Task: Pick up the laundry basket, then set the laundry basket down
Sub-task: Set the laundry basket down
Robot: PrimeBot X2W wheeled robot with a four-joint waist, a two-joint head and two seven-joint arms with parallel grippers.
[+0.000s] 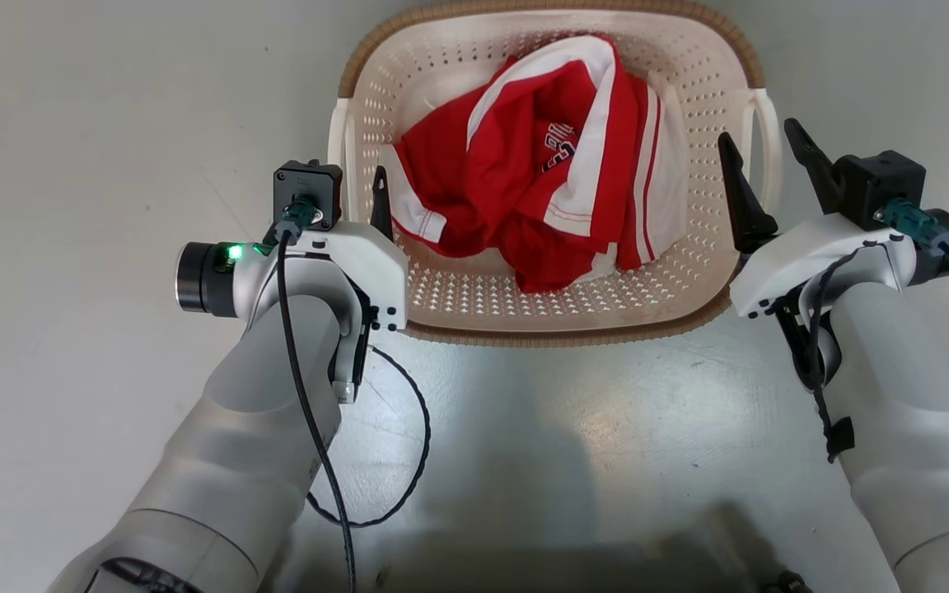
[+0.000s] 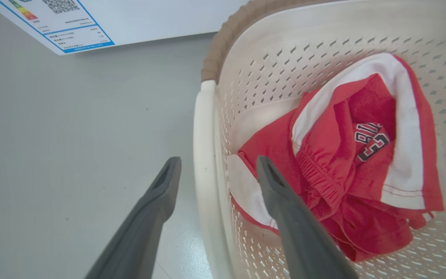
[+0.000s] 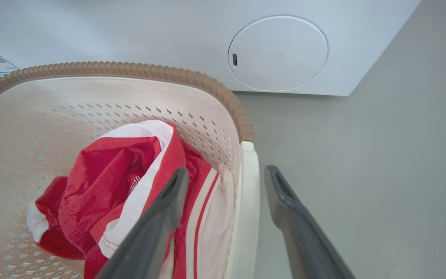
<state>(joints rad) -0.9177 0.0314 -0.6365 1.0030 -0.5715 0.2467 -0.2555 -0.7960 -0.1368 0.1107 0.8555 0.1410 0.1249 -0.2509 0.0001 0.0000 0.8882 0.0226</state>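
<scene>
The laundry basket (image 1: 441,82), cream and perforated with a brown rim, sits on the grey floor straight ahead of me. My left gripper (image 1: 351,177) is open and straddles the basket's white left handle (image 2: 203,155), one finger outside and one inside the basket. On the other side my right gripper (image 1: 756,132) is open too, its fingers either side of the right handle (image 3: 248,201). In the wrist views neither the left gripper (image 2: 218,159) nor the right gripper (image 3: 227,169) presses its handle.
A crumpled red and white garment (image 1: 557,165) lies inside the basket. A white washer (image 3: 277,54) with a round door stands just beyond the basket, its label (image 2: 64,27) visible. A black cable (image 1: 409,461) loops from my left arm.
</scene>
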